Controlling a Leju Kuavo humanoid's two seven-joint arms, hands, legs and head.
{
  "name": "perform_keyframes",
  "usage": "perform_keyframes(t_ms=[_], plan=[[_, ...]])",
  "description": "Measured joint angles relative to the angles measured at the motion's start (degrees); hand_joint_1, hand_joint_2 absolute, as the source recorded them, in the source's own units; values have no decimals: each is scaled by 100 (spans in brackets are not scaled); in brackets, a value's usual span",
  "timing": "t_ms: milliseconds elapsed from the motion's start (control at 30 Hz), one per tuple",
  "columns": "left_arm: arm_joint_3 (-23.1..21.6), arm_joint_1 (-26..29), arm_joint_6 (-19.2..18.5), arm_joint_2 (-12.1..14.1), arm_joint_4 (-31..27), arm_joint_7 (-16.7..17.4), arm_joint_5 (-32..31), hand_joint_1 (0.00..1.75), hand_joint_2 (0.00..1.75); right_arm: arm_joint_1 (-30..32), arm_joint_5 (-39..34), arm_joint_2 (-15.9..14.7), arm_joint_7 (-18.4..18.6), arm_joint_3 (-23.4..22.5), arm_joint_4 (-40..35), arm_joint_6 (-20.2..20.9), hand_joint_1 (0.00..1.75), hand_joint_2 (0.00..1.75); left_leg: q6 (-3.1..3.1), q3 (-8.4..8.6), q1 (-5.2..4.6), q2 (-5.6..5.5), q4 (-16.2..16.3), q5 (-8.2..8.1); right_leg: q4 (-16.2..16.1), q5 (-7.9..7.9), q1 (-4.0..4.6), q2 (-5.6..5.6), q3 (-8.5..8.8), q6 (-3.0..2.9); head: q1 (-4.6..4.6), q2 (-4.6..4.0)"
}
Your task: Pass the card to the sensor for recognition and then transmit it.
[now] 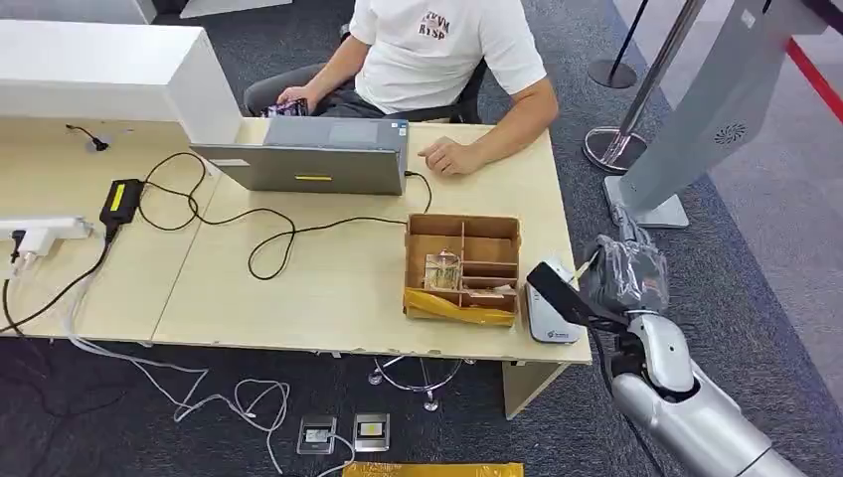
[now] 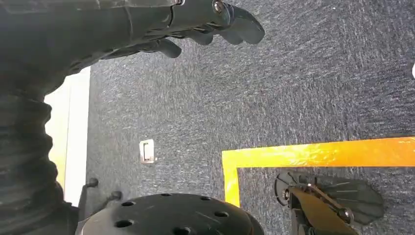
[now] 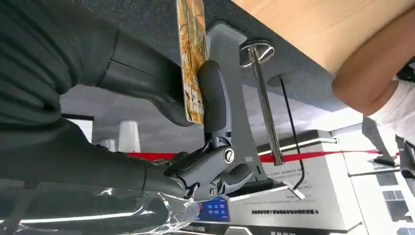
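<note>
The right robot hand (image 1: 624, 270), wrapped in clear plastic, hangs just off the right end of the surface (image 1: 328, 283), beside the white sensor (image 1: 550, 308) that sits at the surface's near right corner. In the right wrist view the right robot hand (image 3: 161, 98) pinches the card (image 3: 192, 58) between its thick thumb and a darker finger; the card is yellow-brown with small print near its lower edge, held on edge. In the head view only a thin pale sliver of the card (image 1: 587, 268) shows at the fingers, just beside the sensor; whether they touch cannot be told.

The left robot hand (image 2: 195, 24) hangs over the dark carpet (image 2: 303, 83), fingers loosely curled with nothing in them, near a strip of yellow floor tape (image 2: 313, 152).

Left of the sensor stands a cardboard box (image 1: 463, 266) with dividers, a small clear item in one compartment and a yellow strip along its near wall. Further back a grey laptop (image 1: 316, 156) lies partly open, black cables (image 1: 249, 224) trailing to its left. Behind the surface sits a person (image 1: 437, 60) in a white shirt, one hand (image 1: 449, 157) resting on the surface next to the laptop.
</note>
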Motion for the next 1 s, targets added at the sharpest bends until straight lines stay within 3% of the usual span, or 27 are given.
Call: perform_keyframes(t_ms=[333,1000], plan=[[-33,-7,-116,4,0,48,74,0,175,66,-94,400,-391,74,293,190,175,175,0,-1,1,-1,-1,0,1,-1,1,0,-1,-1,-2,0],[-129,-10,-114,7,0,50,120,0,175,78,-205,850,-573,144,992,166,175,175,0,0,1,-1,-1,0,1,-1,1,0,-1,0,-2,0]])
